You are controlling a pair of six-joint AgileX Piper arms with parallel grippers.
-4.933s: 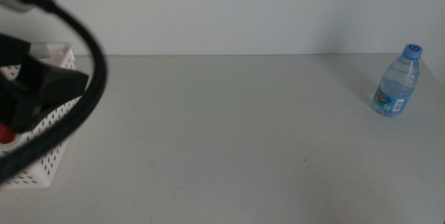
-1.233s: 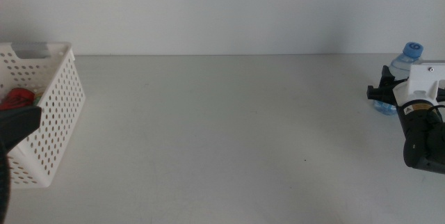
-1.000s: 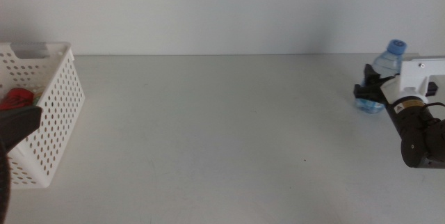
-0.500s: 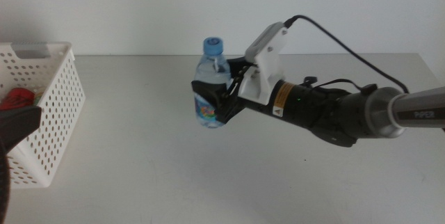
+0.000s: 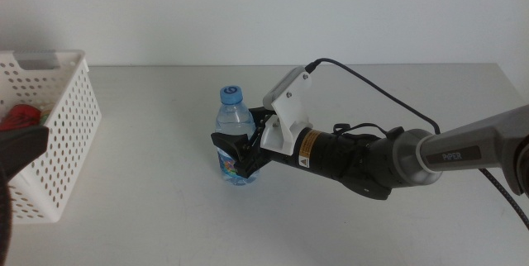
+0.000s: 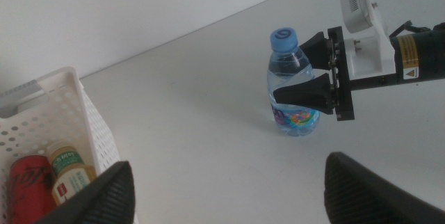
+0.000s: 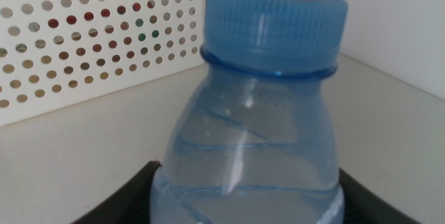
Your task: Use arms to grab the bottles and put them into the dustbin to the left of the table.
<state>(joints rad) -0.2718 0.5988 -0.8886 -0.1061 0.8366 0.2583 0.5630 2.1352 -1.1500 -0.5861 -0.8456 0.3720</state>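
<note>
A small clear water bottle (image 5: 234, 138) with a blue cap stands upright on the table (image 5: 165, 216), left of centre. My right gripper (image 5: 235, 159) reaches in from the right and is shut on the bottle's lower body. The right wrist view shows the bottle (image 7: 259, 123) up close between the dark jaws. The white perforated dustbin (image 5: 62, 134) stands at the table's left end. It holds a red can (image 6: 28, 186) and a pale-yellow bottle (image 6: 69, 177). My left gripper (image 6: 226, 206) hangs open near the dustbin, its jaws wide apart, well away from the water bottle (image 6: 290, 88).
A pale wall rises behind the table's far edge. The right arm and its black cable (image 5: 388, 109) stretch across the table's right half. A dark part of the left arm (image 5: 18, 146) covers the dustbin's near corner.
The right gripper took hold of the water bottle at the far right, carried it leftwards across the table and has lowered it to the tabletop left of centre. The left arm stays put.
</note>
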